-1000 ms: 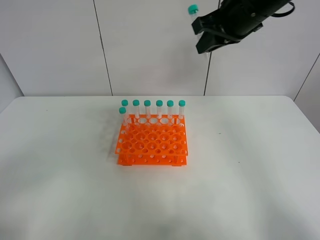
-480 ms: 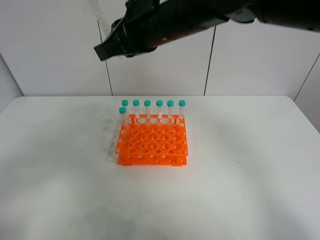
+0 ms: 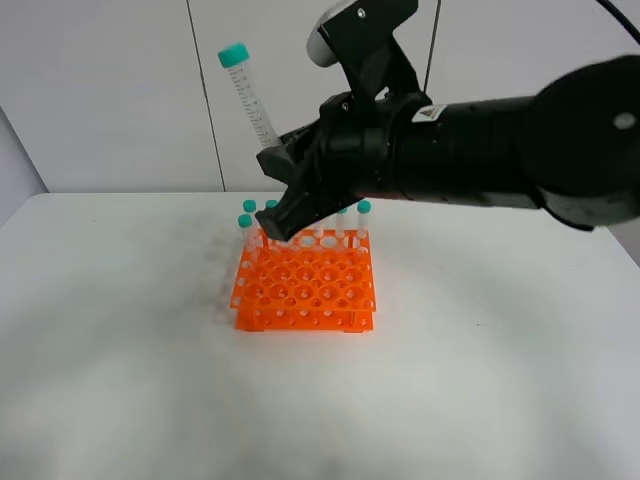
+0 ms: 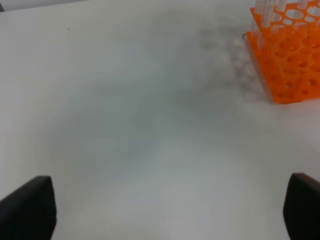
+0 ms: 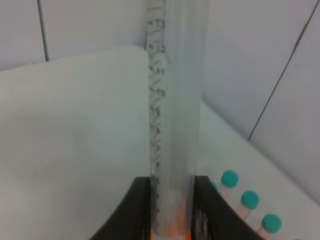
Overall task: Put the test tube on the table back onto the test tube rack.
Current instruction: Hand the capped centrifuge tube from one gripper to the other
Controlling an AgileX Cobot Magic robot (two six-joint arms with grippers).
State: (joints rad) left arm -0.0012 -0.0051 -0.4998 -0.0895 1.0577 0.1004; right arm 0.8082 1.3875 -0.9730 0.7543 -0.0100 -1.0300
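The test tube (image 3: 250,95), clamped in the right gripper (image 3: 283,190) above the test tube rack (image 3: 305,285), is not yet inserted; the left gripper (image 4: 165,207) is spread wide, empty.

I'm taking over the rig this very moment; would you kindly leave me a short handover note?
Right end effector: shut on the test tube, held tilted, cap up, in the air near the rack.
Left end effector: open, empty, over the table beside the rack.
Done: the tube is off the table.
Left: lower it into a free hole, then release.
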